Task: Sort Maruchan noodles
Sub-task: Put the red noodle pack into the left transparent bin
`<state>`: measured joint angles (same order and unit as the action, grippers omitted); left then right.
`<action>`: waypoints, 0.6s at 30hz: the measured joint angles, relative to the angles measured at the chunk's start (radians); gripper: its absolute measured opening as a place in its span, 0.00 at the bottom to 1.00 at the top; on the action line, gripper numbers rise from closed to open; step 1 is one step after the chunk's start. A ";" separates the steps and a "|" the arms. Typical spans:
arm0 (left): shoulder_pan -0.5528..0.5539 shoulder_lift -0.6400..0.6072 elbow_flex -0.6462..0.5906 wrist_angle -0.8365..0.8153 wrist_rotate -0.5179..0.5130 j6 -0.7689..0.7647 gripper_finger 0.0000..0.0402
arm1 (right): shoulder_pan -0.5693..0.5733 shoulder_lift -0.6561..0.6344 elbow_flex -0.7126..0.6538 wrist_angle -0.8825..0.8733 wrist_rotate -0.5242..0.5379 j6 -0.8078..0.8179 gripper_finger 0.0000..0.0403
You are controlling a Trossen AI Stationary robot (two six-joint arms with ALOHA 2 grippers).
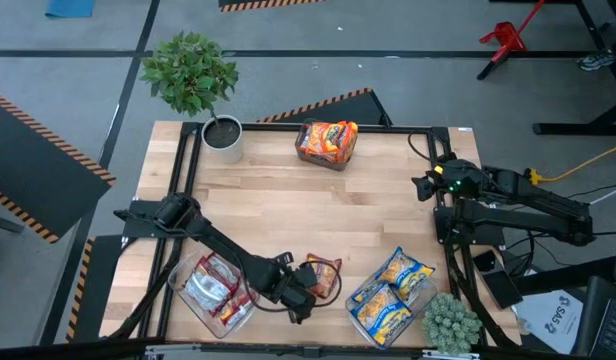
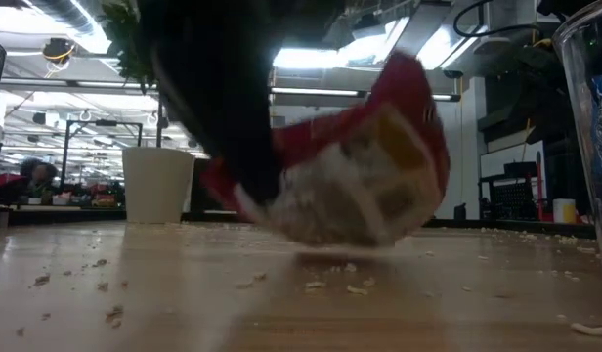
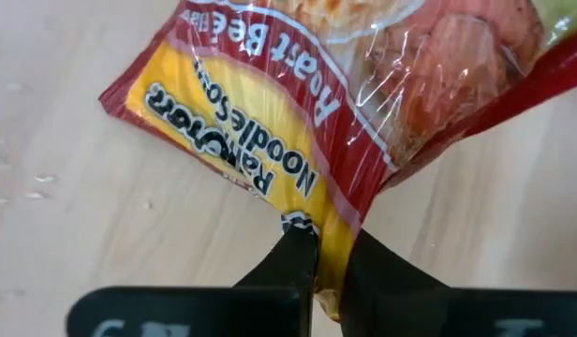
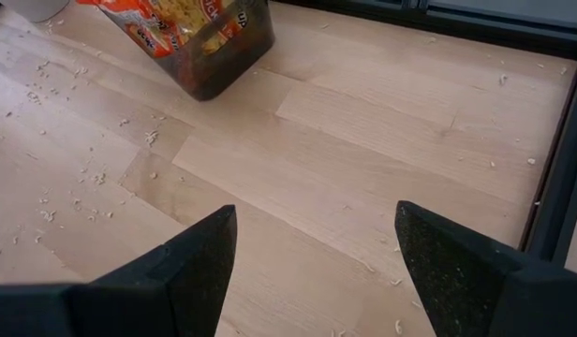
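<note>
Sorting is mid-carry: left gripper [image 3: 328,251], jaws pinched on a red packet [image 1: 323,273] at lower centre, next needs the bin [image 1: 214,292] lower left, I'd guess, while right gripper [image 4: 312,245] waits, jaws wide and empty.

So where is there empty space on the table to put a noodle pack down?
The big bare patch is the table's middle, between the orange-packet bin and the bins along the near edge. The near edge is crowded: the left gripper holds a red packet between the silver-packet bin and the blue-and-yellow bin. The right gripper waits at the right edge.
</note>
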<state>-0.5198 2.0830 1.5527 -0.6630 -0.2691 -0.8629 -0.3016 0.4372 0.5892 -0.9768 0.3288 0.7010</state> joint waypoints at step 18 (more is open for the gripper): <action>-0.084 -0.004 0.531 -0.844 -0.054 -0.237 0.03 | 0.000 0.000 0.000 0.000 0.001 0.000 0.70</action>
<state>-0.6039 2.0792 2.0838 -1.5069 -0.3233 -1.0995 -0.3016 0.4370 0.5892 -0.9764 0.3294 0.7010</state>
